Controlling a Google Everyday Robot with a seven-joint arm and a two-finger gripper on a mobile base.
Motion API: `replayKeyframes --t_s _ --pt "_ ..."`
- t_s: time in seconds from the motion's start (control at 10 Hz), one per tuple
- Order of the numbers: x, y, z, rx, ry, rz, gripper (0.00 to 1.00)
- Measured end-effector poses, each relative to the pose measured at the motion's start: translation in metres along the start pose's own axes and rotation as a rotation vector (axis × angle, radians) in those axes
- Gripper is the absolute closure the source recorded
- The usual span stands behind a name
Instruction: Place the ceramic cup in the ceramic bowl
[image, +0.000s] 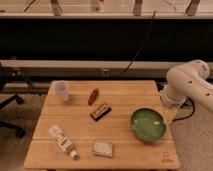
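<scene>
Camera view: wooden desk (125, 90) with ceramic cup (61, 90), ceramic bowl (132, 121) and robot arm (192, 82).
Cup upright at the desk's 10 o'clock corner, well apart from the bowl at 4 o'clock. Arm enters from 3 o'clock. The hand (169, 112) is seemingly just beside the bowl's 2 o'clock rim; whether wide or narrow cannot be told. Labelled bottle (62, 140) lying at 7 o'clock.

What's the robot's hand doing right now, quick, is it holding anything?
Gripper: by the table's right edge, next to the bowl; open or closed cannot be told. The cup stands untouched at the far left.
</scene>
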Motion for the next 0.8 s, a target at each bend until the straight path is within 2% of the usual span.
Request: replayKeyframes --t_s 0.2,0.4,0.8 --pt "-0.011 -0.007 0.001 0.011 0.006 -0.008 0.2" --pt "-0.041 -0.02 0.005 0.023 0.007 -0.027 0.2" --pt "-0.065 -0.032 0.007 0.045 0.018 -0.051 0.2"
